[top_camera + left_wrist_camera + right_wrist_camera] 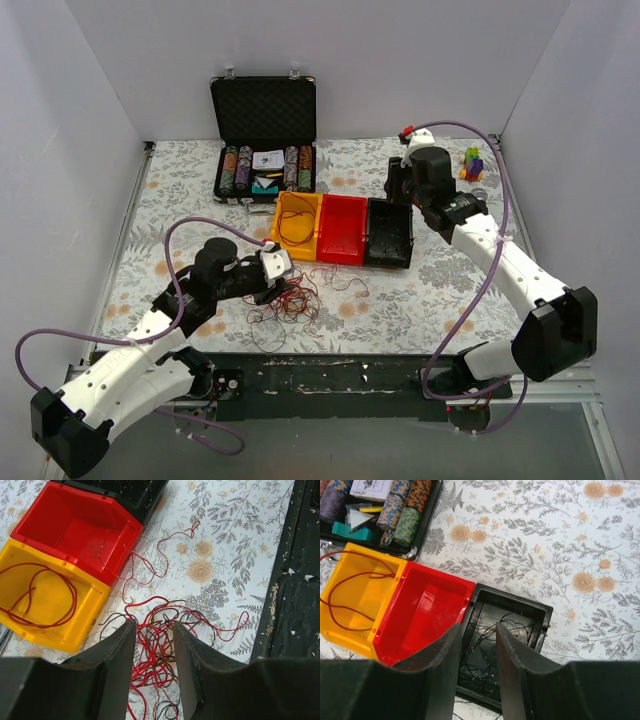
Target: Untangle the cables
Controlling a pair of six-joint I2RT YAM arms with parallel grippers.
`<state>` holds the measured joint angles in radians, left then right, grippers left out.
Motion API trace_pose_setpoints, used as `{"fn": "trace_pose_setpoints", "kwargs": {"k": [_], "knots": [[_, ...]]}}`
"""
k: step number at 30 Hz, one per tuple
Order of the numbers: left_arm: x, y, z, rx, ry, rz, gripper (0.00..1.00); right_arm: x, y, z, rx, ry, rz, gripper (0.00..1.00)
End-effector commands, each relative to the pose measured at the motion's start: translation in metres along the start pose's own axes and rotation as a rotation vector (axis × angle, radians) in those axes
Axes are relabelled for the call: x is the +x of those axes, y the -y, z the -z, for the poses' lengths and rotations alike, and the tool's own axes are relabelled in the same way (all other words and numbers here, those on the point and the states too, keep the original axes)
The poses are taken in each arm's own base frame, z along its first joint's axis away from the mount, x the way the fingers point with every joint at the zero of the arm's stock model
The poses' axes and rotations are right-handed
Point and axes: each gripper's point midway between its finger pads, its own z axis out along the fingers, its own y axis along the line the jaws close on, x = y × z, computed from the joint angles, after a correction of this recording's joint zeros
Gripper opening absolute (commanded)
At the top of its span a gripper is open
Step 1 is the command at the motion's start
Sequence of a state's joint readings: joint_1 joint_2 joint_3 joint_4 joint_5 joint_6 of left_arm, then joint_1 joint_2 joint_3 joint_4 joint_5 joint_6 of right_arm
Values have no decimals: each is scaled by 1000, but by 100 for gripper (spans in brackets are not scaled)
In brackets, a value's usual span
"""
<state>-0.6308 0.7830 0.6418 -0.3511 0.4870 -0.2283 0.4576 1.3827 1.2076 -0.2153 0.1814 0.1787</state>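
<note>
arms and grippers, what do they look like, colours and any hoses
Both the left arm and the right arm have white shells with black joints and bases. A thin lilac-purple hose loops loosely along each. The left gripper and right gripper have plain black, blunt wedge-shaped fingers.

High camera behind the arm bases looks down and forward over the whole worktop point(400, 300), red bin point(343, 228) near centre. Left wrist camera looks down, close, past the left fingers point(117, 665), from the red bin's near side. Right wrist camera looks down, close, past the right fingers point(442, 670), just right of it. All three share that bin.
</note>
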Motion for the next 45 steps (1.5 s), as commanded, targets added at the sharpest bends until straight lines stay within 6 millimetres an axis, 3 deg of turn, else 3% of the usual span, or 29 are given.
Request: {"fn": "trace_pose_setpoints", "kwargs": {"k": [1, 6, 9, 15, 16, 21, 25, 35, 45], "knots": [[1, 1, 3, -3, 11, -9, 36, 18, 0, 16, -29, -51, 10, 38], [6, 3, 2, 3, 4, -10, 36, 62, -7, 56, -116, -116, -25, 15], [9, 5, 0, 11, 5, -5, 36, 85, -23, 79, -223, -174, -51, 2], [5, 3, 0, 8, 13, -6, 36, 128, -41, 106, -354, -323, -70, 2], [6, 2, -1, 7, 11, -5, 36, 138, -40, 107, -348, -361, -68, 15], [4, 2, 0, 7, 14, -6, 36, 165, -32, 105, -305, -423, -85, 28], [4, 2, 1, 6, 12, -8, 36, 183, -32, 98, -300, -506, -96, 28], [6, 3, 4, 0, 8, -13, 36, 193, -23, 45, -219, -554, -61, 25], [7, 4, 5, 3, 9, -20, 35, 144, -13, 10, -111, -402, -50, 23]]}}
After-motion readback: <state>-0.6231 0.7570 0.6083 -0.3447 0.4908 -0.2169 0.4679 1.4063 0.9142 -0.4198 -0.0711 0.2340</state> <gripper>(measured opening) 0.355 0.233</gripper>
